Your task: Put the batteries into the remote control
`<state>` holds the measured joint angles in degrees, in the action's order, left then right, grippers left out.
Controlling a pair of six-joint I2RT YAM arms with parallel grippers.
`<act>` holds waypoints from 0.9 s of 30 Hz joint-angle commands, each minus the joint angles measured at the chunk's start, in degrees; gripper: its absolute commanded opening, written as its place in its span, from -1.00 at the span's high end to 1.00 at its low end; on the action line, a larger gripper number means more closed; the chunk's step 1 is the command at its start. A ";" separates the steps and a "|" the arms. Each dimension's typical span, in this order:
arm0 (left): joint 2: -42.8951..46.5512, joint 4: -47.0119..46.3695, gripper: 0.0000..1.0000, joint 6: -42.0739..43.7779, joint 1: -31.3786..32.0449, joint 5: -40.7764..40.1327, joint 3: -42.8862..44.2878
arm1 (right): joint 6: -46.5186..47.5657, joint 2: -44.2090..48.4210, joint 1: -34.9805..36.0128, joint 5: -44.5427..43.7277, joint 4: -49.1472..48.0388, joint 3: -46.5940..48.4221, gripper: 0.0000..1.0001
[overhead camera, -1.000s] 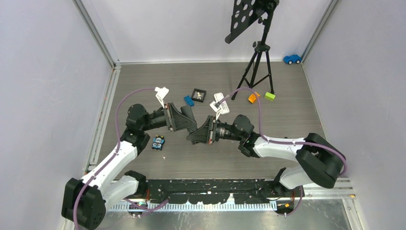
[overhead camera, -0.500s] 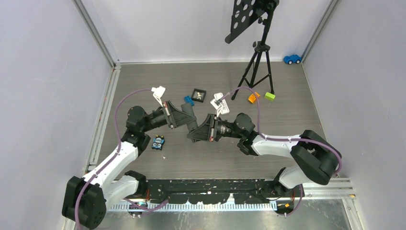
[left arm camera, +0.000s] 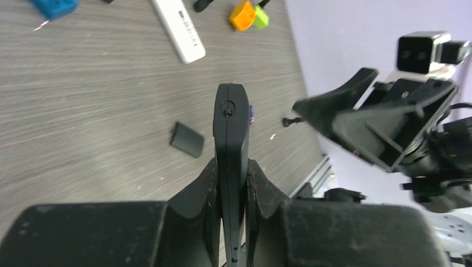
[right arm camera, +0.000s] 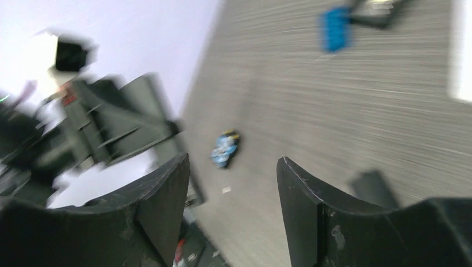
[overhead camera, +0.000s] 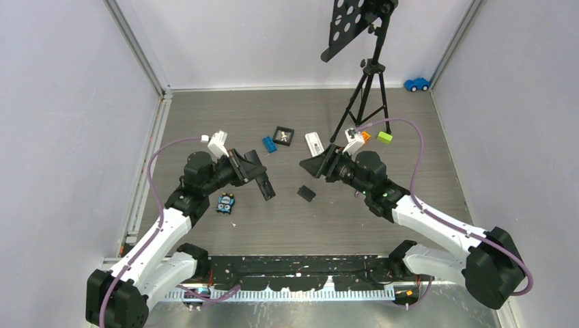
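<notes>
My left gripper (overhead camera: 258, 176) is shut on a black remote control (overhead camera: 267, 190), which it holds edge-on above the table. In the left wrist view the remote (left arm camera: 231, 128) stands up between the fingers (left arm camera: 203, 183). A small flat black cover (overhead camera: 306, 193) lies on the table to its right, also seen from the left wrist (left arm camera: 187, 139). A small blue and dark toy lies by my left forearm, and the right wrist view shows it blurred (right arm camera: 225, 148). My right gripper (overhead camera: 315, 164) hangs open and empty right of the remote, its jaws (right arm camera: 232, 161) wide apart.
A white remote (overhead camera: 313, 143), a blue brick (overhead camera: 269, 143) and a small black tray (overhead camera: 283, 135) lie behind the grippers. An orange block (overhead camera: 365, 137) and a green block (overhead camera: 385, 137) sit by the tripod (overhead camera: 369, 96). A blue toy car (overhead camera: 416, 84) is at the back right.
My right gripper opened and pulled back to the right, away from the remote. The small black cover now lies on the table. My left gripper closed on the remote and drew it slightly left.
</notes>
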<state>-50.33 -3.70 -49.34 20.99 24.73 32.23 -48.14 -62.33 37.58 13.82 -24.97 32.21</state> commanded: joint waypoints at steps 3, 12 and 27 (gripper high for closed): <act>0.32 5.41 1.00 5.55 0.01 -1.58 2.83 | 4.63 -3.04 -1.12 -44.34 41.81 9.89 -0.20; -0.69 4.03 1.00 5.04 0.01 1.21 3.02 | -0.43 -15.85 -6.40 -46.45 46.77 12.84 -0.32; -2.30 2.72 1.00 4.52 0.01 2.95 3.19 | 4.55 -27.10 -7.65 -41.28 41.69 17.43 0.21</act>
<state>-52.93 1.15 -45.58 20.99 26.15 32.69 -43.86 -86.19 30.22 -25.32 16.75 45.32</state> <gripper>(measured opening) 0.158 0.413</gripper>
